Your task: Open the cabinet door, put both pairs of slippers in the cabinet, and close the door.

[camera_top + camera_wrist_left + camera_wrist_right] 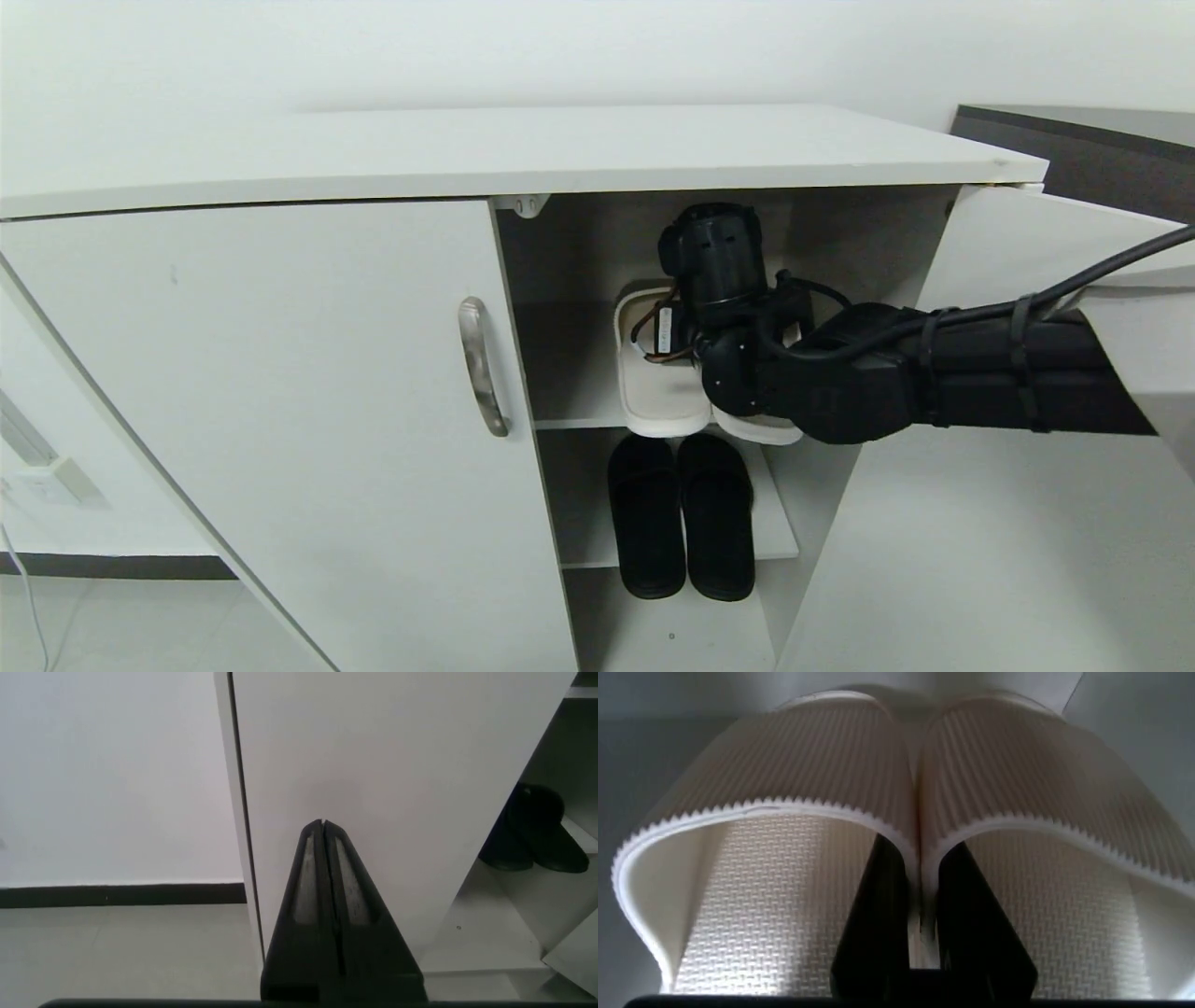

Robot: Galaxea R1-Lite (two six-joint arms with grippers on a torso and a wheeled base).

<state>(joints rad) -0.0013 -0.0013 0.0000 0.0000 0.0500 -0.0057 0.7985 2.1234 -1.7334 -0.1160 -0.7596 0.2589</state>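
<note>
The white slippers [653, 397] lie side by side on the cabinet's upper shelf [571, 392], heels jutting over its front edge. My right gripper [922, 854] reaches inside the cabinet, with its fingers [878, 905] in the two slippers and shut on their adjoining straps [920, 775]. The black slippers [681, 513] rest as a pair on the shelf below and show at the edge of the left wrist view [537, 831]. My left gripper [322, 835] is shut and empty, low in front of the closed left door [392, 775].
The cabinet's right door [1008, 541] stands swung open beside my right arm. The left door [280, 420] is closed, its metal handle [481, 366] near the middle edge. The cabinet top [523, 140] is bare. A wall socket [42, 481] sits low at the left.
</note>
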